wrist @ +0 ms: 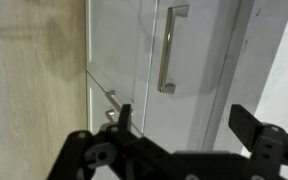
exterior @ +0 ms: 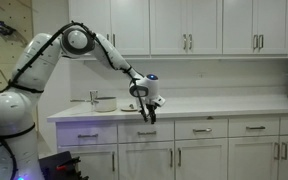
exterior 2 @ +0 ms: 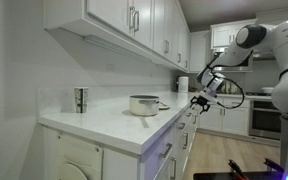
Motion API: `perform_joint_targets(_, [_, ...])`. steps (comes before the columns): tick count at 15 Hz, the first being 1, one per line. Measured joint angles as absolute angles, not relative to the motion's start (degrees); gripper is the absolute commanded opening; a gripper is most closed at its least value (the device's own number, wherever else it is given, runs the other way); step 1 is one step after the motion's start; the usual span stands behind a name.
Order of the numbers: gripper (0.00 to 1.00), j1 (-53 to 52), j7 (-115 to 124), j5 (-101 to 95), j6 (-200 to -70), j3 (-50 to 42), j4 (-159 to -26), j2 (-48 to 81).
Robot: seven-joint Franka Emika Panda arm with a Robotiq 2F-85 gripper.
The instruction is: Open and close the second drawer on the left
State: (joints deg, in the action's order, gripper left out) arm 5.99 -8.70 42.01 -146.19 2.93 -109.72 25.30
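Observation:
The second drawer [exterior: 146, 130] is a shallow white drawer with a short silver bar handle, in the row under the countertop. My gripper [exterior: 146, 114] hangs just above and in front of its handle, close to the counter edge. In an exterior view the gripper [exterior 2: 197, 100] is at the counter's front edge, with the drawer fronts seen edge-on. In the wrist view the drawer's white front and its silver handle [wrist: 169, 50] lie ahead of my gripper [wrist: 184, 125]. The two black fingers are wide apart with nothing between them and do not touch the handle.
Alike drawers flank it on either side [exterior: 85, 132] [exterior: 201, 130], with taller cabinet doors [exterior: 149, 160] below. A metal pot [exterior 2: 144, 104] and a cup [exterior 2: 80, 99] stand on the white countertop [exterior: 214, 104]. Upper cabinets [exterior: 184, 25] hang above. Wood floor [wrist: 34, 90] shows below.

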Motion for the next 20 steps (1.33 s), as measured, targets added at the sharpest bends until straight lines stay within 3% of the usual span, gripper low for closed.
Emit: perform_joint_targets(20, [1.0, 8.53, -14.5, 55.74, -149.48, 6.69, -109.66, 32.92])
